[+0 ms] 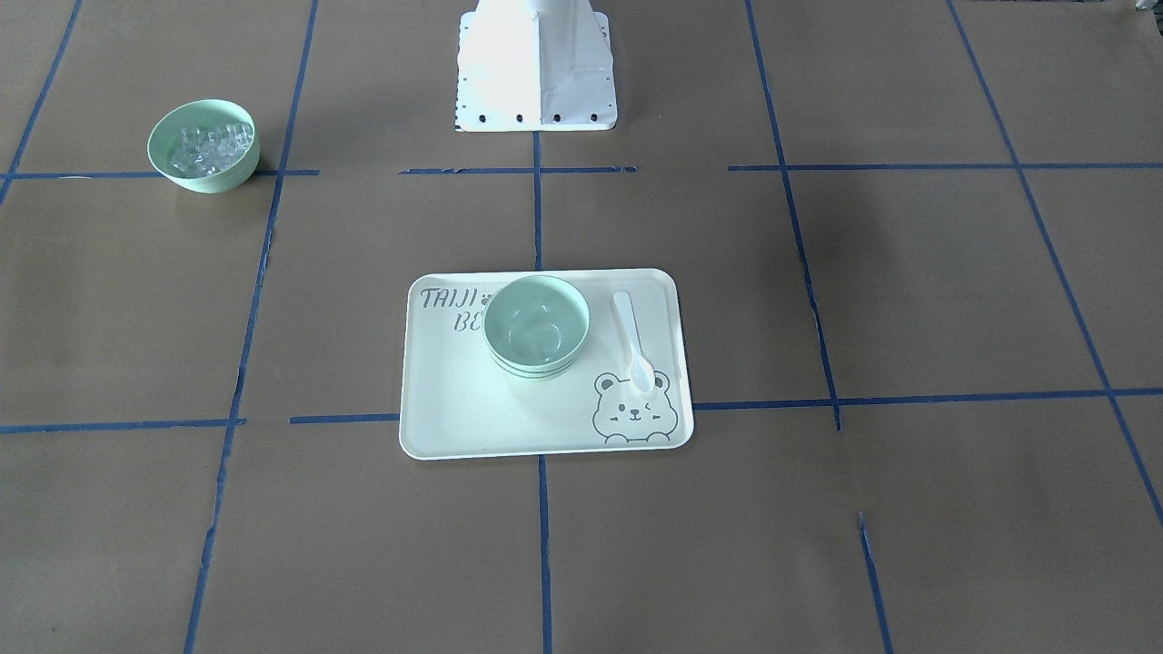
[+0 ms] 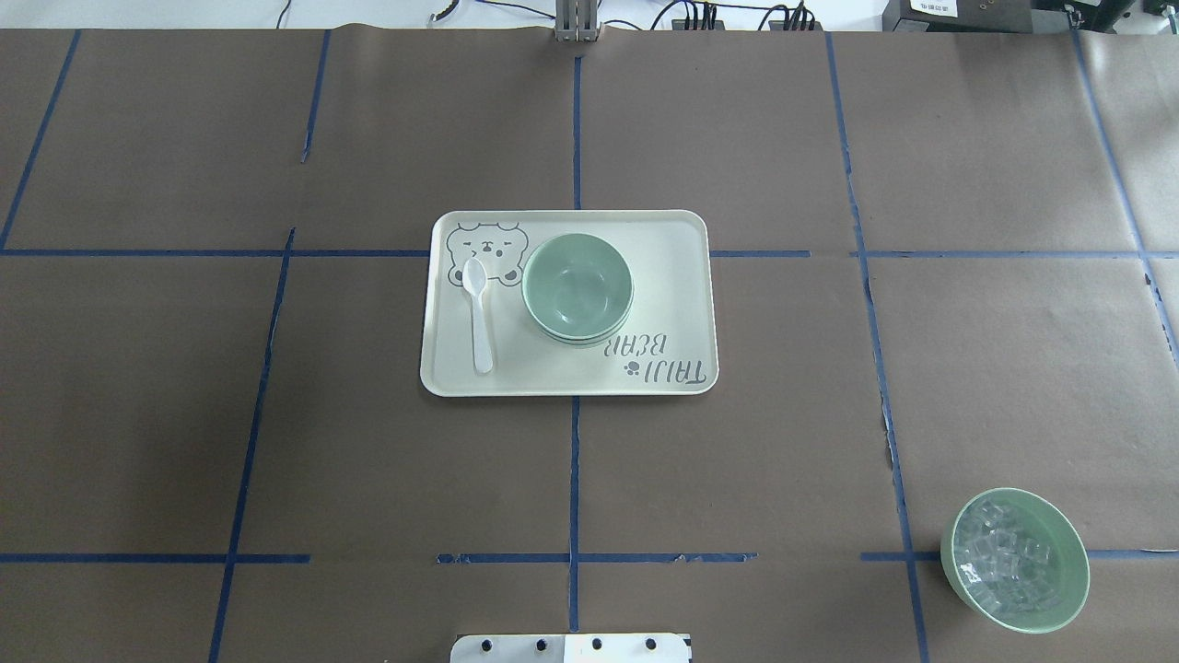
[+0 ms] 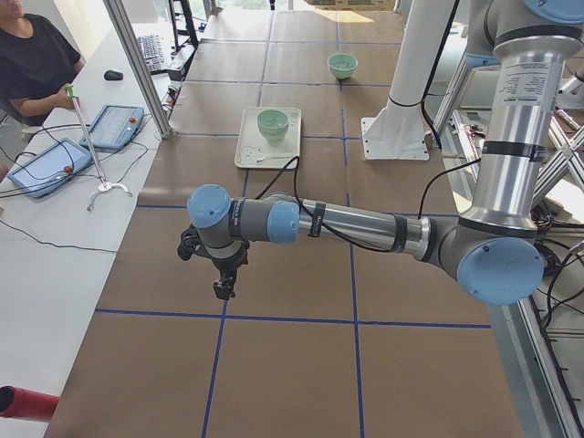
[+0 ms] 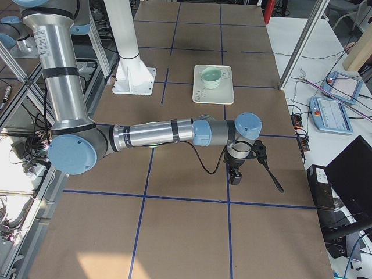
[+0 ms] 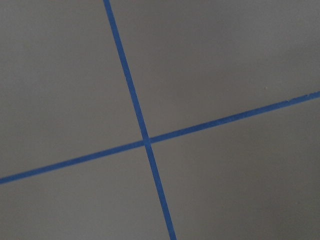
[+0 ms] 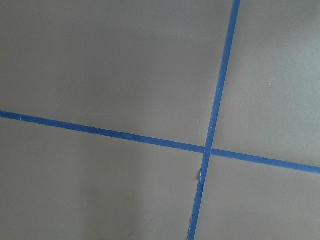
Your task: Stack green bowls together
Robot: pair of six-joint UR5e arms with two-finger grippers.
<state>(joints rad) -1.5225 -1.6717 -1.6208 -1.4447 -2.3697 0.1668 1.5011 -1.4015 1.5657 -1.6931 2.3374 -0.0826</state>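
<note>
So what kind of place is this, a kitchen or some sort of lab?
Most likely a robotics lab, not a kitchen: a brown-paper table gridded with blue tape, the robot's industrial left arm reaching over it, and an operator seated by teach pendants on a side bench.

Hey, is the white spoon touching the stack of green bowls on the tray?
Apart. The overhead exterior view shows a strip of bare tray between the spoon and the green bowls; the exterior front-facing view shows the same gap.
</note>
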